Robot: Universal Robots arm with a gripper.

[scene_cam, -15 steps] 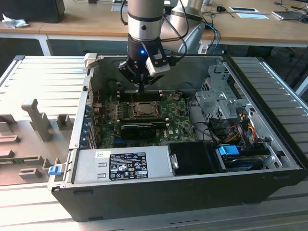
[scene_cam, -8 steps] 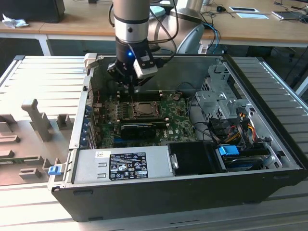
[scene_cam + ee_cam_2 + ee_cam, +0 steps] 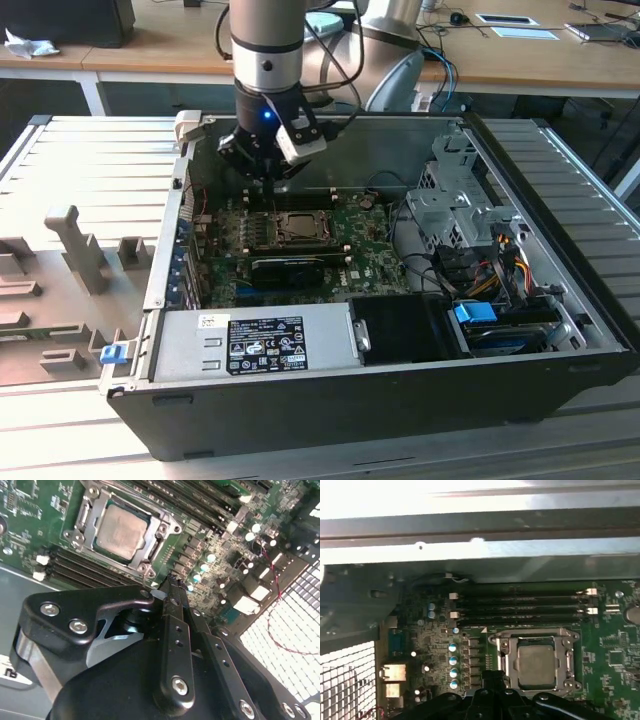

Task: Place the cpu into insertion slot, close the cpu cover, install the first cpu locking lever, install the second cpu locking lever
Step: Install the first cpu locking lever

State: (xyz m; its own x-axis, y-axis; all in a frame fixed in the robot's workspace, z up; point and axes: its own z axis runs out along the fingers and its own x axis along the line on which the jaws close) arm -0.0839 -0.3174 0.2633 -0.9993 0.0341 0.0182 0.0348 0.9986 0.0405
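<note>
- cpu [image 3: 121, 531] sits flat in the insertion slot [image 3: 536, 663], silvery top face up; seen in both wrist views.
- cpu cover [image 3: 89, 524] is down over the slot, its frame around the chip's edges, chip showing through the square cut-out.
- A thin lever [image 3: 148, 515] lies flat along one side of the cover. Cannot tell whether it is latched.
- Socket sits on the green motherboard [image 3: 355, 262]; 4 long black memory slots [image 3: 525, 606] run just beside it.
- A row of round pale capacitors [image 3: 453, 666] stands near the socket's other side.
- gripper [image 3: 172, 587] hangs just above the board, close beside the socket edge, not touching the chip. Its fingers [image 3: 175, 625] look pressed together with nothing between them in the second wrist view.
- In the exterior view the gripper [image 3: 262, 160] is inside the open computer case [image 3: 300, 405], over the board's far part.
- Grey power supply box [image 3: 255, 345] with a label along the case's near wall; drive cage [image 3: 455, 205] on the exterior view's right.
- Case lies on a ribbed metal tabletop [image 3: 70, 150].
</note>
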